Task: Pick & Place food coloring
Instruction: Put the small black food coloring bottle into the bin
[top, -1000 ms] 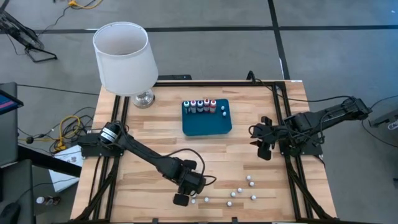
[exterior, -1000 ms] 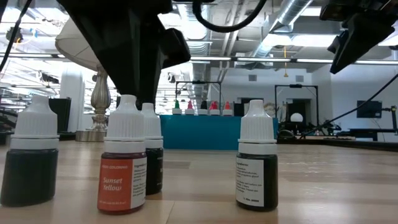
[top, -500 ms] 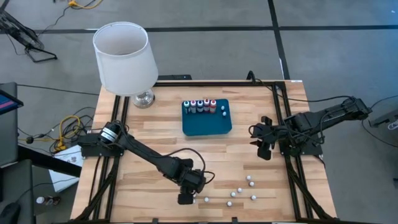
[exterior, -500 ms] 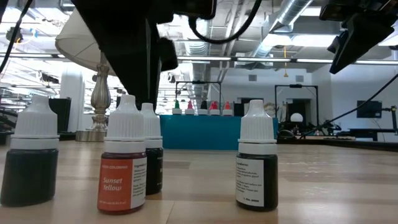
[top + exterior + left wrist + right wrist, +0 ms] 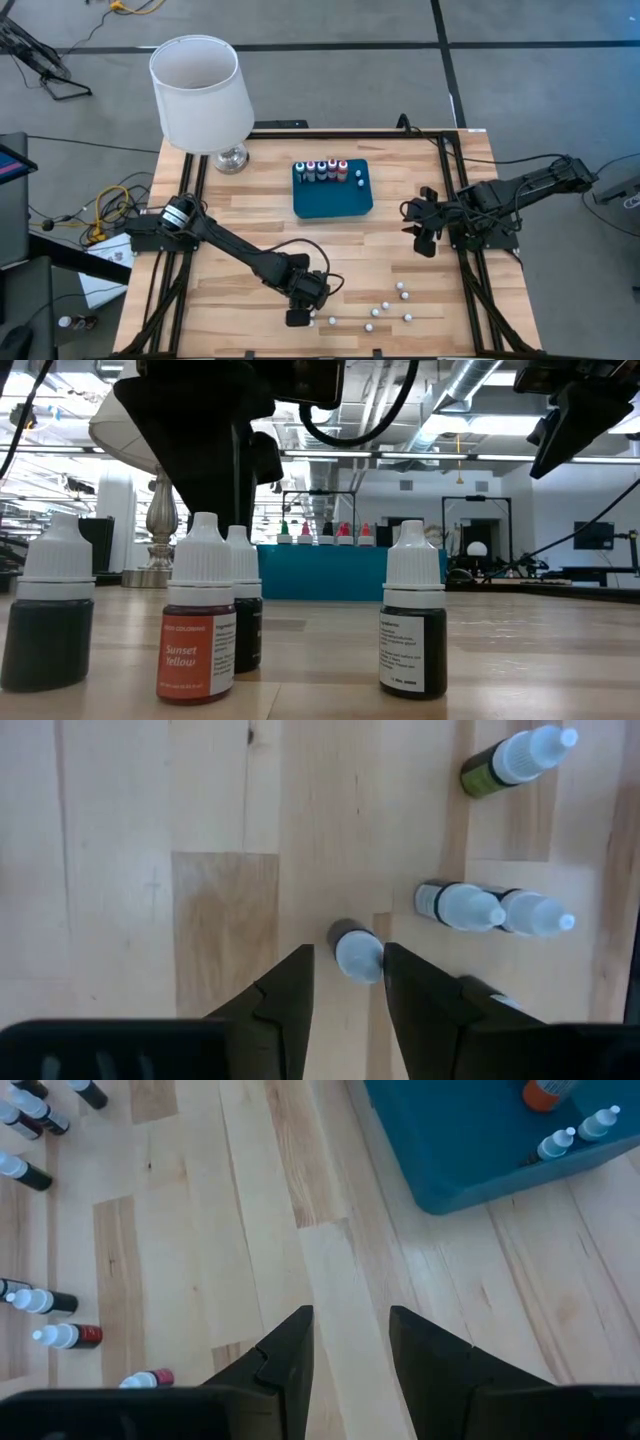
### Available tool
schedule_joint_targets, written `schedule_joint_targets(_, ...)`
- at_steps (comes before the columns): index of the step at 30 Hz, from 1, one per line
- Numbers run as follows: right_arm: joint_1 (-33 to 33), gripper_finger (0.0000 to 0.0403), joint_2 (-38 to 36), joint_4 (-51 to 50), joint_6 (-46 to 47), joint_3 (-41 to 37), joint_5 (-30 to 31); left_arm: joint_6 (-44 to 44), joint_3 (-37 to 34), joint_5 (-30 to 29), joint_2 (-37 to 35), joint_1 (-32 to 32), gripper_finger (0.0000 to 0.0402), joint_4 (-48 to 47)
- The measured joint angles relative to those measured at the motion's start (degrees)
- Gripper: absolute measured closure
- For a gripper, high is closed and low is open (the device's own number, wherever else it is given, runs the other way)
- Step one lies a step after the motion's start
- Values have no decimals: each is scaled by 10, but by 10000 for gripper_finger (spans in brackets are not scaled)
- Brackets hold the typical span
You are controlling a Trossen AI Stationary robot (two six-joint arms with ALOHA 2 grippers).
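Observation:
Several small food coloring bottles (image 5: 385, 308) with white caps stand loose near the table's near edge. More of them stand in a row (image 5: 320, 168) on the far part of the teal tray (image 5: 333, 200). My left gripper (image 5: 300, 318) points down, open, over a loose bottle (image 5: 357, 952). Its fingers (image 5: 290, 990) stand on either side of that bottle's white cap, and I cannot tell whether one touches it. The bottle stands upright on the wood. My right gripper (image 5: 425, 232) hovers open above the table's right side with nothing between its fingers (image 5: 290, 1350).
A lamp with a white shade (image 5: 200, 95) stands at the far left corner. Close to my left gripper are other loose bottles (image 5: 460, 905), (image 5: 530, 912), (image 5: 515, 760). An orange "Sunset Yellow" bottle (image 5: 200, 620) and dark bottles (image 5: 413, 625) show up close in the low view. Bare wood lies between the tray and the loose bottles.
My left gripper has rolled about the line it points along while staying over the same bottle. Its fingers keep the same gap. The bottles and my right gripper have kept still.

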Motion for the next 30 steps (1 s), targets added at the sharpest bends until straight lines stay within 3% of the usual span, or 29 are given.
schedule_joint_targets(6,0,281,0,0,1,0,0,-17,-28,18,1,1,288,26)
schedule_joint_targets(30,0,281,0,2,6,0,9,-63,-27,15,1,1,288,19)
